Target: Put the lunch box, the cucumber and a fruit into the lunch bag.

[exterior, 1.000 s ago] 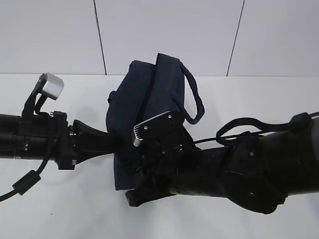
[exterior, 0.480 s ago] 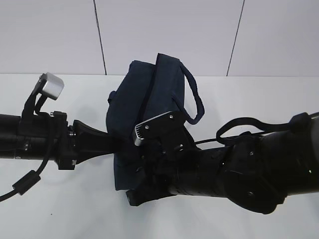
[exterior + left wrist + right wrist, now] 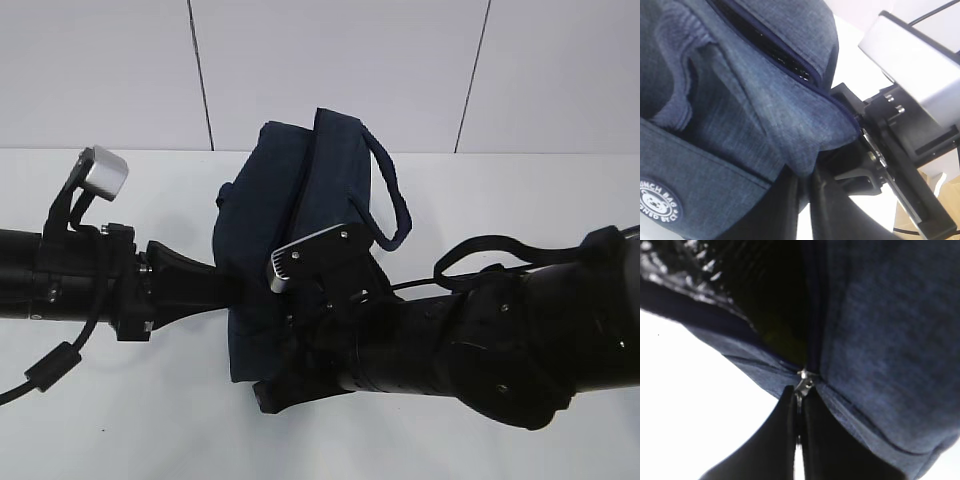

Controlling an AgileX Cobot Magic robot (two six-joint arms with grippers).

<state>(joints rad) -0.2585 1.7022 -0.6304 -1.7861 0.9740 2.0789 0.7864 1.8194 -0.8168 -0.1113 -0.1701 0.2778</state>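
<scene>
While our left end effector pinches the lunch bag fabric steady, our right end effector apparently clamps the zipper pull at lower centre.

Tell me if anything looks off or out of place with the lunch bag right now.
The lunch bag stands upright on the table, zipper partly open. The right gripper pinches the zipper pull; nothing looks spilled or torn.
</scene>
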